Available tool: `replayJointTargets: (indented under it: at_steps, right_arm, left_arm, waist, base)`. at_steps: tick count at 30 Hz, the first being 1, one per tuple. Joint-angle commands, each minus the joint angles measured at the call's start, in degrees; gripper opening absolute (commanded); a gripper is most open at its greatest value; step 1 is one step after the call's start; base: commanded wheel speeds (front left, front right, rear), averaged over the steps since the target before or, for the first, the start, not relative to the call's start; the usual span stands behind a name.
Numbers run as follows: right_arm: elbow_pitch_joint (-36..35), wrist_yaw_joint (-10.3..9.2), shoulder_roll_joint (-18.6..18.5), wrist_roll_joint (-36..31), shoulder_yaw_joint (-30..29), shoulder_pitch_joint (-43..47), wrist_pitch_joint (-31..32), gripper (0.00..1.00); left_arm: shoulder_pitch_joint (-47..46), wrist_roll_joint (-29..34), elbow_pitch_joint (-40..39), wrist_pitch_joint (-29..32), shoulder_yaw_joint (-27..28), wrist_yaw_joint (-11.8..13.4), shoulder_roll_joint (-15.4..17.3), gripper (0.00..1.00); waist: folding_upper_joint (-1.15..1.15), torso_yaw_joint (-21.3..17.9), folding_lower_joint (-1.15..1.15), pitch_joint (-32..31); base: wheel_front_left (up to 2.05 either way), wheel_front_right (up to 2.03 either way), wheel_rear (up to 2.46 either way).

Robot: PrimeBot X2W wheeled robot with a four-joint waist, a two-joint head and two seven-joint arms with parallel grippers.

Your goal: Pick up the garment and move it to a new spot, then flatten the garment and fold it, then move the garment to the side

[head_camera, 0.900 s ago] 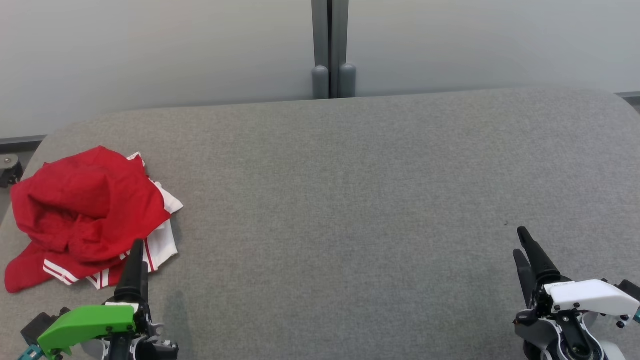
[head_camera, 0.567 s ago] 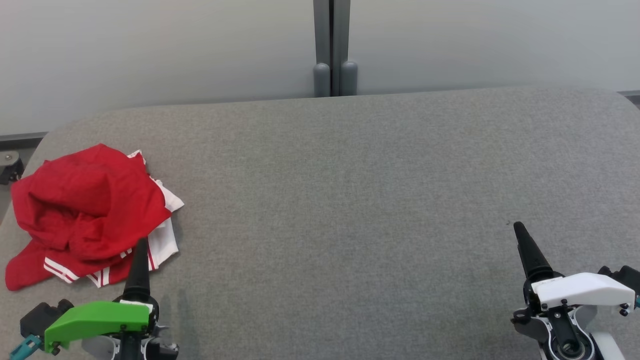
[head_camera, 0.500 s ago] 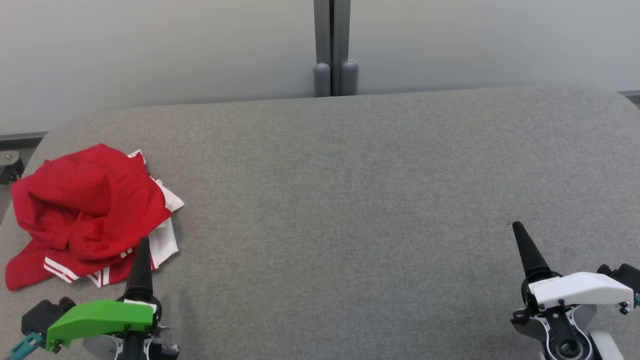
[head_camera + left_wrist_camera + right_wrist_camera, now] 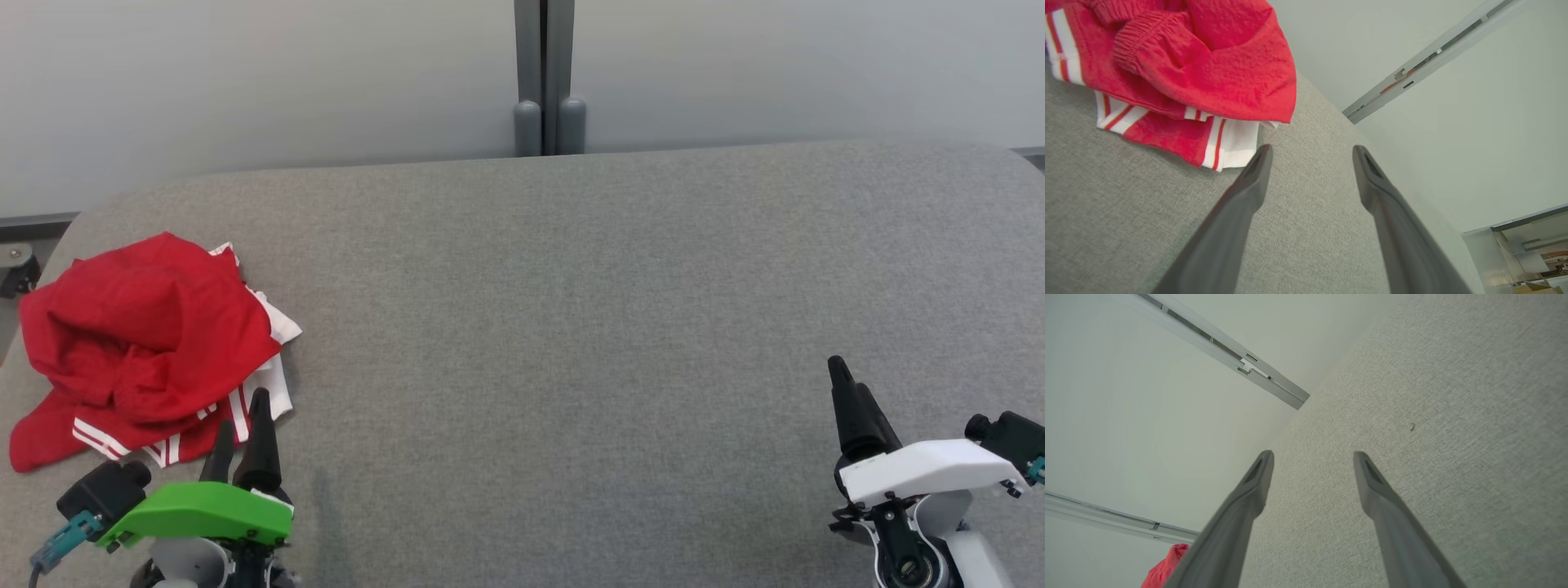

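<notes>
The garment (image 4: 143, 343) is a crumpled red piece with white stripes, heaped at the table's left end. Its striped hem (image 4: 1224, 143) lies just ahead of my left fingertips in the left wrist view. My left gripper (image 4: 242, 412) stands open at the lower left, close to the garment's near right corner, with nothing between its fingers. At the lower right my right gripper (image 4: 845, 384) is open over bare cloth, far from the garment. A red scrap of the garment (image 4: 1167, 565) shows at the bottom left of the right wrist view.
The grey fabric table (image 4: 571, 310) spreads wide between the two grippers. A pale wall with a grey vertical post (image 4: 543, 82) rises behind its far edge. A dark caster (image 4: 12, 265) sits off the table's left end.
My left gripper has turned and shifted right and slightly forward, so both fingers now show beside the garment's hem. The right gripper has edged forward and to the left. The garment lies as before.
</notes>
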Motion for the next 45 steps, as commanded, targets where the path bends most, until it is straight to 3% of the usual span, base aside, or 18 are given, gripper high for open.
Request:
replayJointTargets:
  at_steps: [1,33,45]
  right_arm:
    - [-1.0,0.02,-0.4,-2.4,0.4,-1.1,-0.7,1.00]
    - [-3.2,0.02,0.1,-27.2,0.9,-1.3,-6.3,1.00]
    - [-1.5,0.03,0.3,-34.7,1.0,-0.3,-8.0,1.00]
  left_arm:
    - [-1.3,2.5,-0.9,-0.6,-0.8,0.6,1.2,1.00]
    - [-3.1,24.3,-1.5,-6.2,-11.7,7.2,6.2,1.00]
    - [-1.5,29.4,-1.5,-7.9,-12.8,8.2,5.8,1.00]
  waist:
    - [0.00,0.0,0.00,0.1]
    - [0.00,0.1,0.00,0.2]
    - [0.00,0.1,0.00,0.1]
  base:
    - [0.00,0.00,0.00]
    - [0.00,0.00,0.00]
    - [0.00,0.00,0.00]
